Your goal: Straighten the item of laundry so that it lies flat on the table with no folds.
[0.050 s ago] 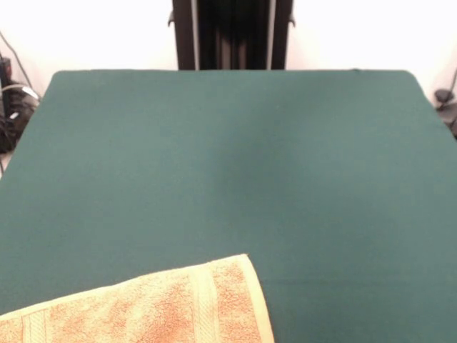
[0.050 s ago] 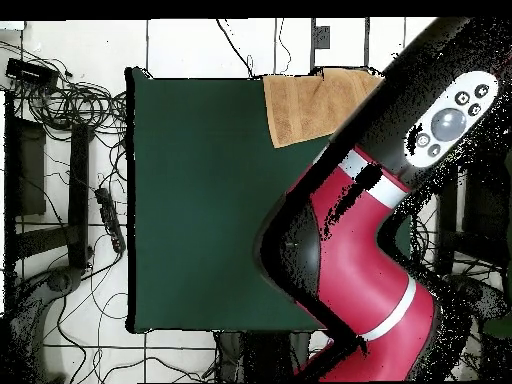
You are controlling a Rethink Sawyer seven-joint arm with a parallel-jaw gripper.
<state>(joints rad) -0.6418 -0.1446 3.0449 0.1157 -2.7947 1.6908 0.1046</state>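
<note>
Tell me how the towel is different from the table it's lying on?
The towel is orange-tan, while the table is dark green. The towel looks fluffy with flat woven bands; the table's cover looks plain and smooth. The towel is far smaller, lying only at one edge of the table and slightly askew to it. Both look like cloth surfaces lying flat.
</note>
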